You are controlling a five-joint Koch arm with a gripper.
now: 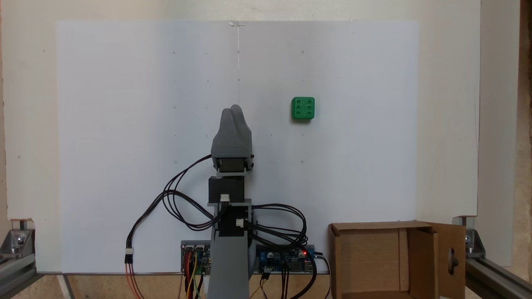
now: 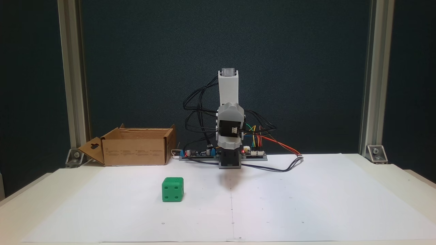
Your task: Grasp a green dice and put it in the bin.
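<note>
One green dice (image 1: 303, 108) beside folded fingers (image 1: 235, 109)

Green dice (image 1: 303, 108) — small bright green cube, rounded corners, recessed round pips. Sits flat on the white sheet, six pips up in a fixed view from above; a fixed view from the front (image 2: 173, 189) shows a four-pip face. Nothing touches it.

Bin (image 1: 376, 259) — brown corrugated cardboard box, open top, flaps up; one side flap splayed outward with a cut-out handle hole. Stands at the sheet's edge, well apart from the dice.
</note>
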